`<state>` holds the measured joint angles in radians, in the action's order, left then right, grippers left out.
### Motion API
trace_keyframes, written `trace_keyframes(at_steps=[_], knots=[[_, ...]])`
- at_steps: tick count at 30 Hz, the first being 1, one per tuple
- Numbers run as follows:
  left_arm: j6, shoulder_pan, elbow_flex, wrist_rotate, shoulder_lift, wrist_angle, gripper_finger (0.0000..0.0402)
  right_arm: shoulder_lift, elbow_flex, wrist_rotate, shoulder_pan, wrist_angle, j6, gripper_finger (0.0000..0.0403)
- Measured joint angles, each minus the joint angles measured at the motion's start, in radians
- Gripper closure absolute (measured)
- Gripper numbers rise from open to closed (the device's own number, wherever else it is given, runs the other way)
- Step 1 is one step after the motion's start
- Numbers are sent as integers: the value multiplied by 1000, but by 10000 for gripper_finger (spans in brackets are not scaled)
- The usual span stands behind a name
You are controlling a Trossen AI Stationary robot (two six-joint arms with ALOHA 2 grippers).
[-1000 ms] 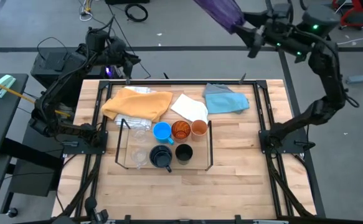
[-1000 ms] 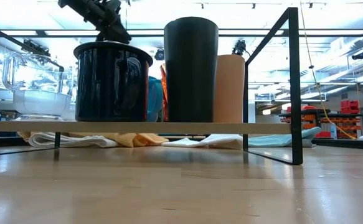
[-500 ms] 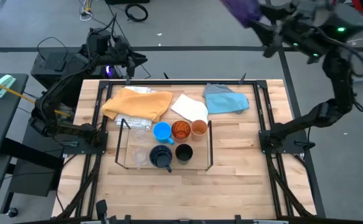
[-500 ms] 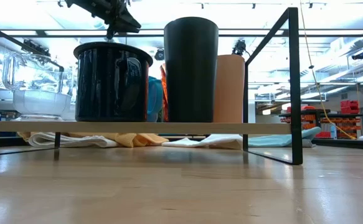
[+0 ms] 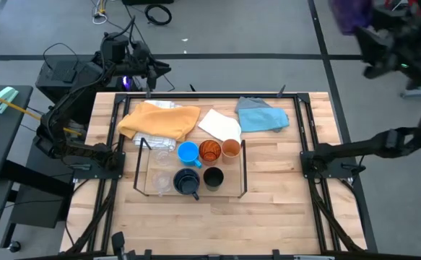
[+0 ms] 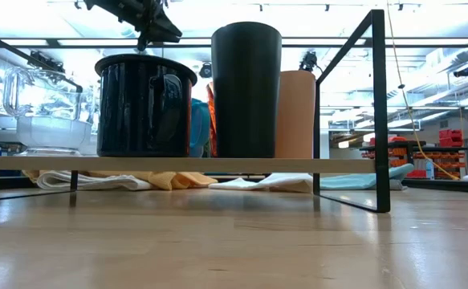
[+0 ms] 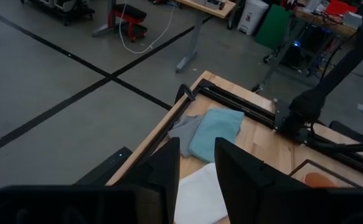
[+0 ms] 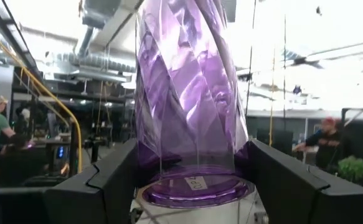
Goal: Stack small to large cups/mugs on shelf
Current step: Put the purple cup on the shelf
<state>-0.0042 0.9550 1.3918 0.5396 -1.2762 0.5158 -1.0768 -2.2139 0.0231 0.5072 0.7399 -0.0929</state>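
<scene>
Gripping purple tumbler [image 8: 190,99], label unreadable

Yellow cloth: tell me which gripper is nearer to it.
Left. The left gripper hovers just past the table's far edge, close behind the yellow cloth. The right gripper is far off beyond the table's right corner, holding the purple tumbler.

Left gripper [image 7: 197,165] fingers slightly apart, light-blue cloth [image 7: 213,133] and white cloth [image 7: 200,193] on wooden table [image 7: 265,139], grey floor [image 7: 56,93] beyond.

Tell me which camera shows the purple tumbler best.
Right wrist view: the purple tumbler fills the picture, clamped between the right gripper's fingers. High view catches only a blurred purple bit at the top edge. The other views miss it.
</scene>
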Motion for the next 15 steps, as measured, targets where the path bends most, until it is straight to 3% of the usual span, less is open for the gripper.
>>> trace_keyframes(at_steps=[8, 15], knots=[[-39, 0, 0, 0, 0, -33, 294, 133, 71, 0, 0, -12, -56, 131], [-69, 0, 0, -1, 0, -36, 294, 342, 411, 3, 0, -274, -94, 131]])
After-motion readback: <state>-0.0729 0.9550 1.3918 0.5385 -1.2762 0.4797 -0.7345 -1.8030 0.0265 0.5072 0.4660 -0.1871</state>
